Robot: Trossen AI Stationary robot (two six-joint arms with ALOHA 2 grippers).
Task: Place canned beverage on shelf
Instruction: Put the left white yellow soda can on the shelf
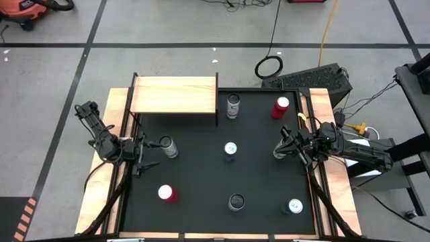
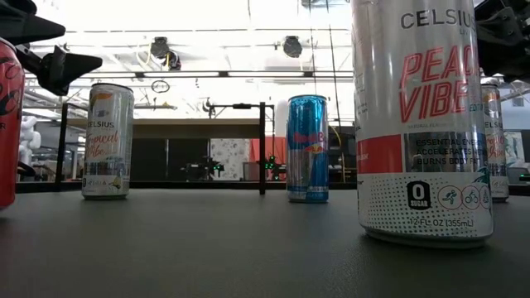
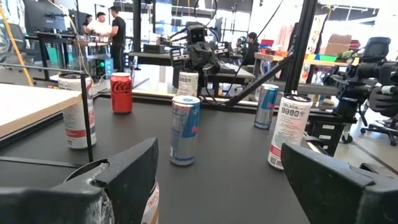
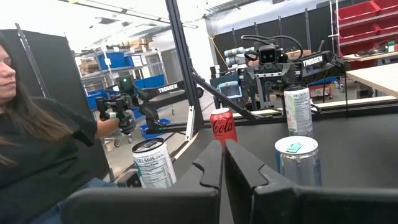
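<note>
**Left gripper lined up on a can, shelf has nothing on it**

Looking straight down from my overhead feed: the shelf (image 1: 175,95) sits at the upper left of the bench (image 1: 201,175), a pale wood board on thin black legs, and its top is bare. All the cans are down on the black surface.

My left gripper (image 1: 149,153) is at the left side of the frame with its fingers spread wide, pointing at a silver can (image 1: 168,147) that stands just off the fingertips, below the shelf's front edge. From above I can't tell if the fingers touch it. In the left wrist feed the two dark fingers (image 3: 134,171) stand well apart and the can's rim peeks up at the lower left between them, so nothing is gripped yet.

My right gripper (image 1: 282,149) hangs at the right side of the frame with fingers pressed together, holding nothing.

Other cans in the overhead picture: a silver one (image 1: 232,105) just right of the shelf, a red can (image 1: 280,106) at upper right, a blue can (image 1: 230,150) dead centre, another red can (image 1: 166,193) lower left, a dark-topped can (image 1: 236,202) at the bottom middle and a blue-topped one (image 1: 294,206) lower right.

The right wrist feed also catches a person (image 4: 43,137) in a dark top at the left of its frame.
</note>
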